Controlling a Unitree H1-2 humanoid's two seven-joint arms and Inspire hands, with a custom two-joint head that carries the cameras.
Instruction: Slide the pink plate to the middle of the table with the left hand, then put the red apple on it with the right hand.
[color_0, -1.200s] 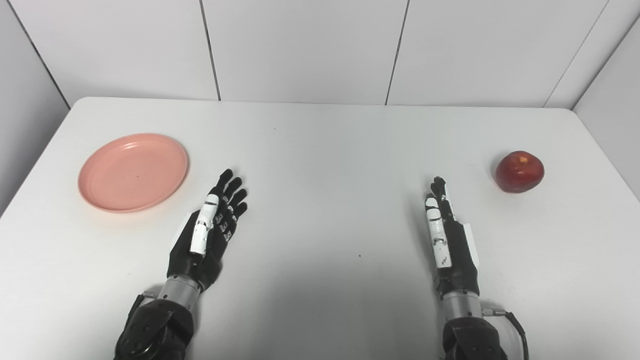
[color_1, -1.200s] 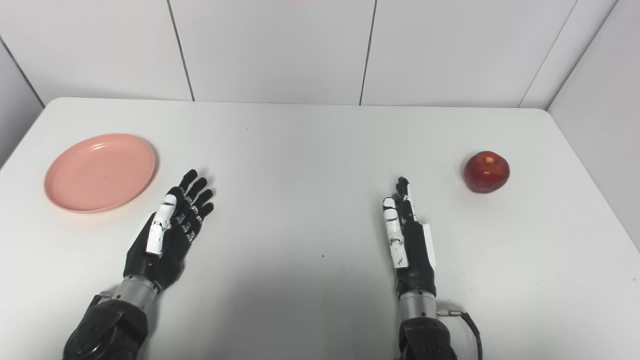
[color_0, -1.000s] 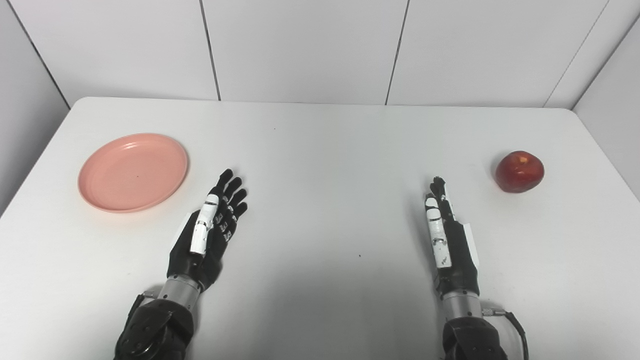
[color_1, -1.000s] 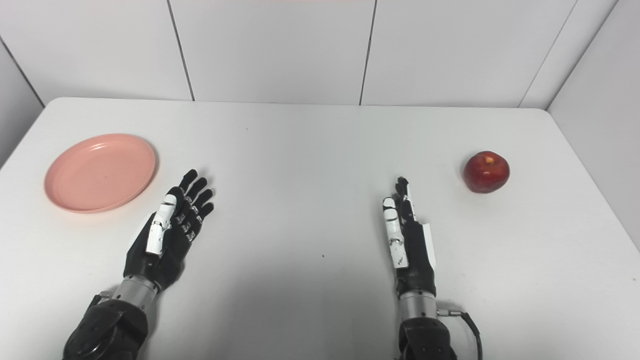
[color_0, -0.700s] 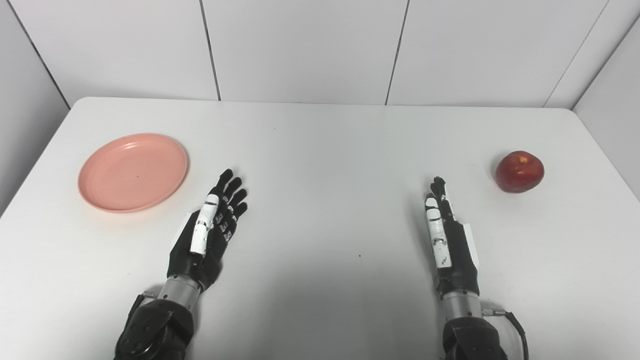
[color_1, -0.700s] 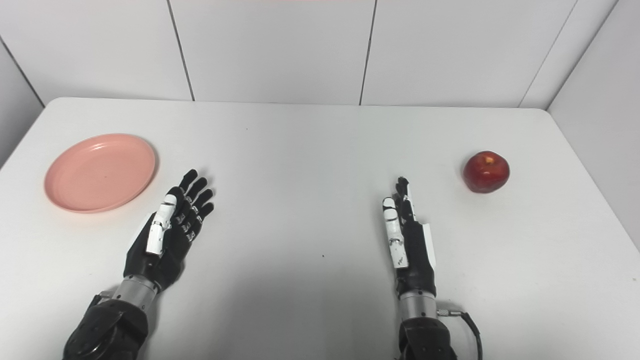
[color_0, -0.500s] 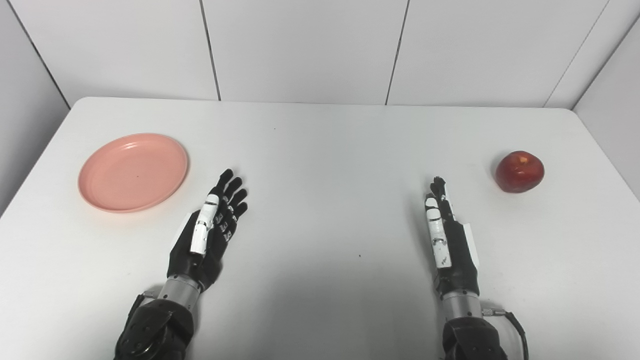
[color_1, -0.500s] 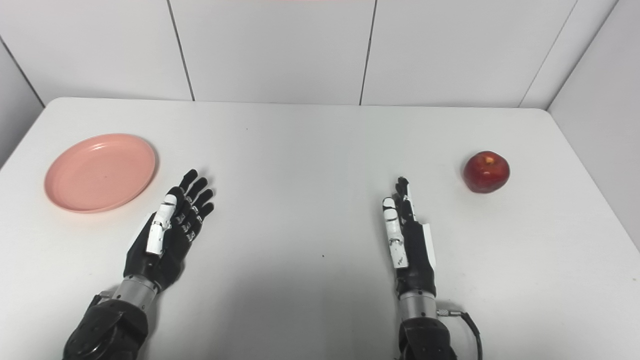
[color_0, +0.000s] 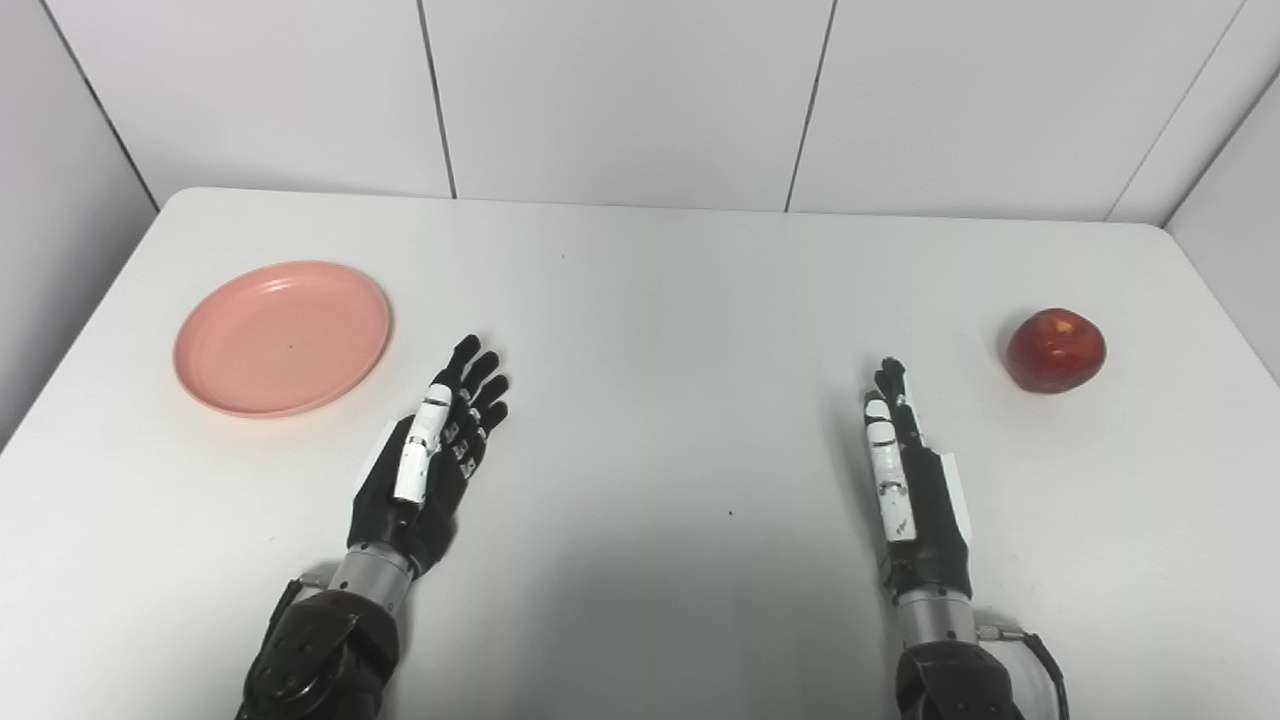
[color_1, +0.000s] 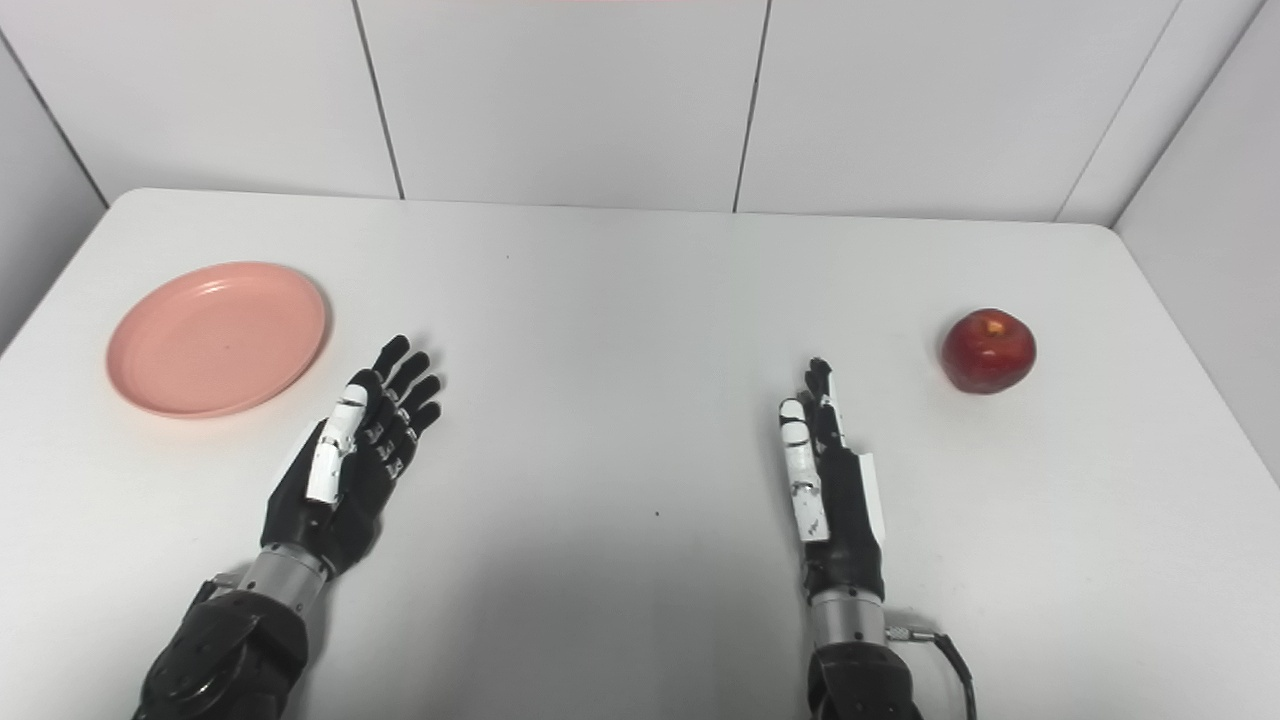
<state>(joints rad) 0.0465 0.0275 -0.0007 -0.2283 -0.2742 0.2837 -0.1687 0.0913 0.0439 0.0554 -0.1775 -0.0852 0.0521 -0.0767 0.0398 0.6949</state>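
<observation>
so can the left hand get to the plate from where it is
Probably yes. The left hand is open and holds nothing, the plate lies just up and to its left, and only bare table lies between them.

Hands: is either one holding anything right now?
Nothing held. Left hand and right hand are both open, clear of the pink plate and red apple.

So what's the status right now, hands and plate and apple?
Left hand open, right hand open, both empty. Pink plate far left, untouched; red apple far right. Nothing blocking the table middle.
</observation>
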